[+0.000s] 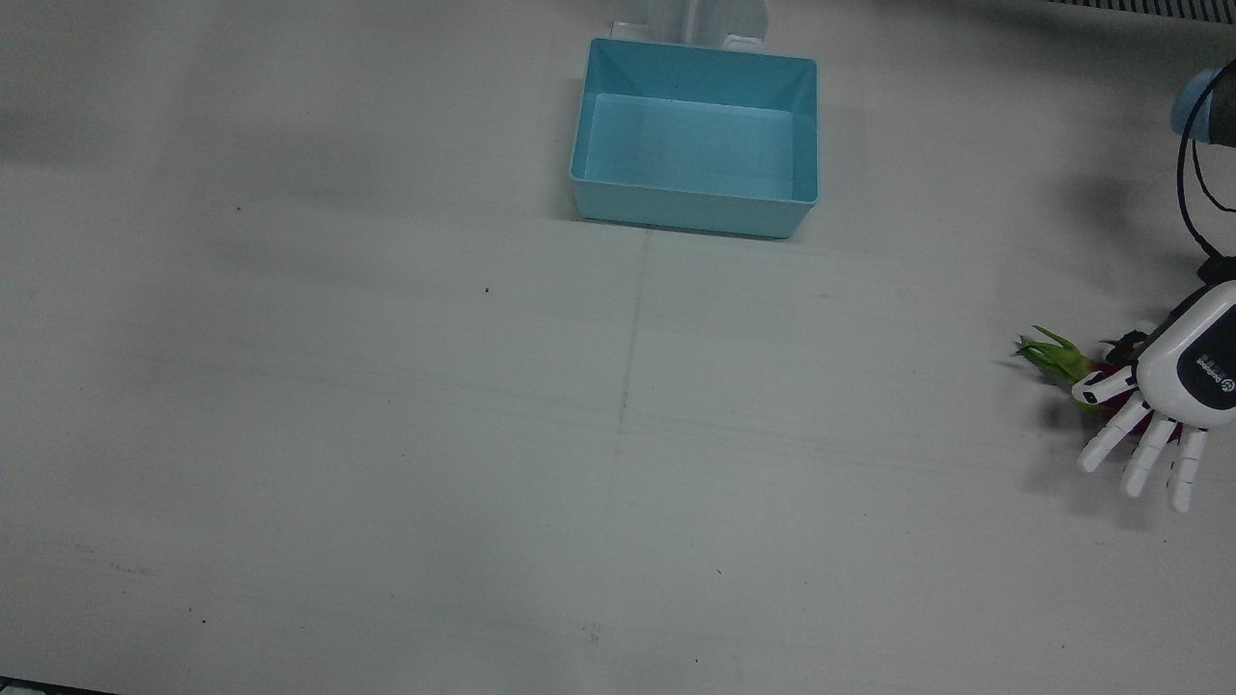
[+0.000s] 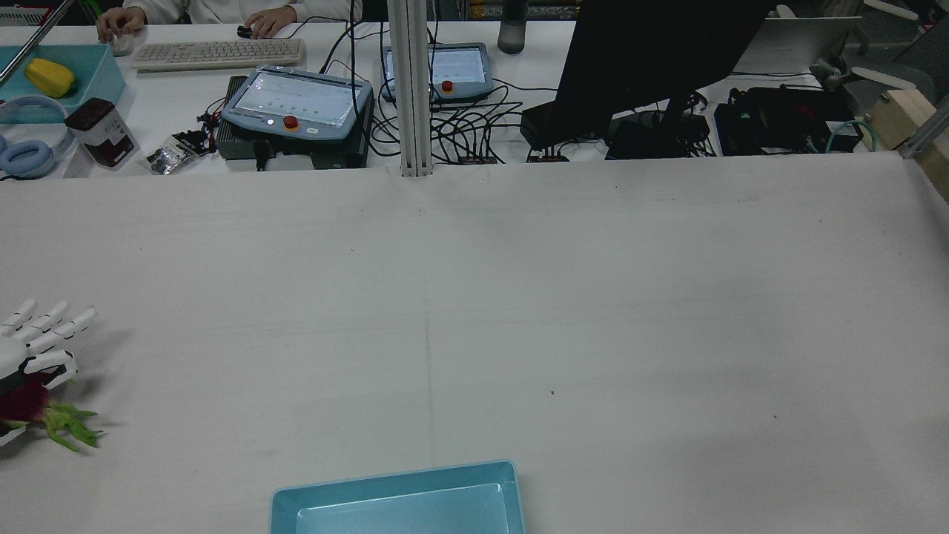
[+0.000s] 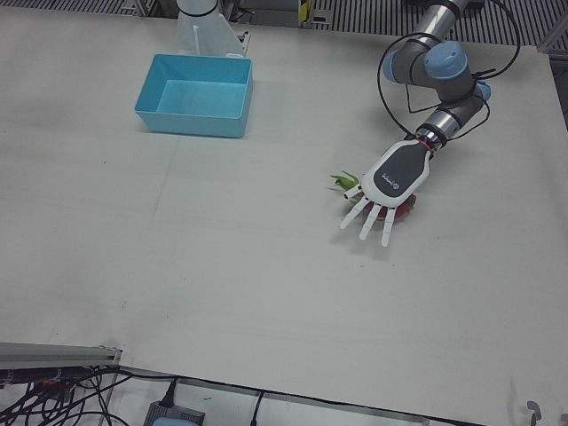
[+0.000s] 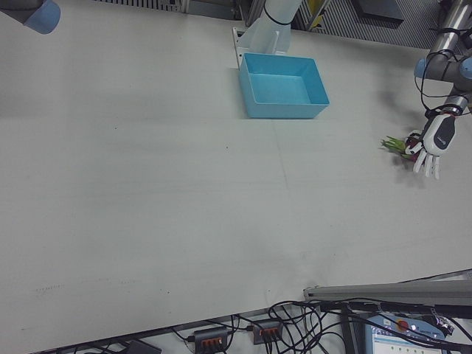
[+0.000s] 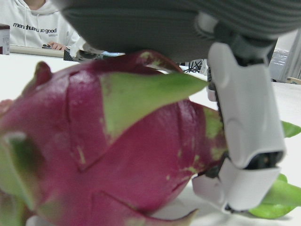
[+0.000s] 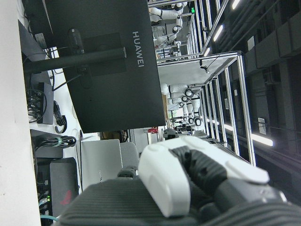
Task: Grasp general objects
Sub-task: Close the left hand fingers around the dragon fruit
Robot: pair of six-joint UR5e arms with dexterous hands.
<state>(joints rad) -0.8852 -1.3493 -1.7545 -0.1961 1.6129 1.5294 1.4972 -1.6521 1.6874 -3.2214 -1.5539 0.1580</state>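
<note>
left hand [image 1: 1173,386] | fingers [image 1: 1144,454] were spread flat over the dragon fruit [image 5: 117,150], maybe not touching | it lay well in from the table's [image 1: 386,434] edges | round fruit could roll away if bumped

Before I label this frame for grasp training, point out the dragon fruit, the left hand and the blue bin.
dragon fruit [image 5: 117,155], left hand view, on its red skin.
left hand [image 3: 388,180], left-front view, on its white back.
blue bin [image 1: 690,217], front view, on its near wall.

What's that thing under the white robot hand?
A dragon fruit, magenta with green leafy tips, lies under the left robot hand. The palm covers most of it from above; whether it is gripped is unclear.
</note>
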